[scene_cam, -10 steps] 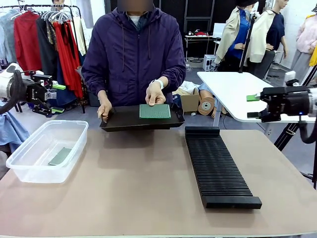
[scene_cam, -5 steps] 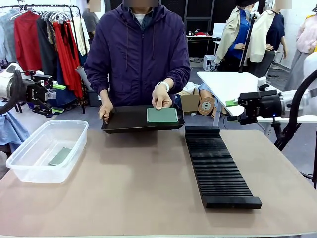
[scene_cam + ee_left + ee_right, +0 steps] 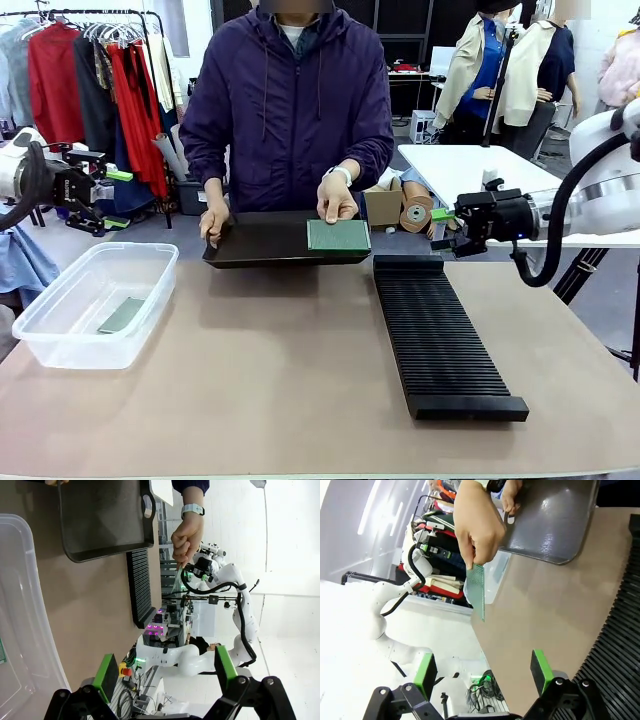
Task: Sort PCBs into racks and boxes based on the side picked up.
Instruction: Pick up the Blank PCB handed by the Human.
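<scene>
Across the table a person holds a smooth black tray [image 3: 260,243] and grips a green PCB [image 3: 338,235] at its right end. In the right wrist view that PCB [image 3: 476,590] hangs from the person's hand [image 3: 477,527], ahead of my open right gripper [image 3: 483,672] and apart from it. My right gripper [image 3: 441,230] hovers just right of the board, above the far end of the black slotted rack [image 3: 440,335]. My left gripper [image 3: 120,198] stands open at the far left, behind the clear box [image 3: 60,335], which holds one PCB [image 3: 122,315].
A white side table [image 3: 480,180] and a cardboard box stand behind the right arm. A clothes rail [image 3: 90,60] is at the back left. Bare brown tabletop [image 3: 270,370] lies between box and rack. The left wrist view looks over the box [image 3: 20,605] toward the tray [image 3: 100,520].
My right arm has swung left toward the person's board. The person has shifted the board to the tray's right end. The left arm has not moved.
</scene>
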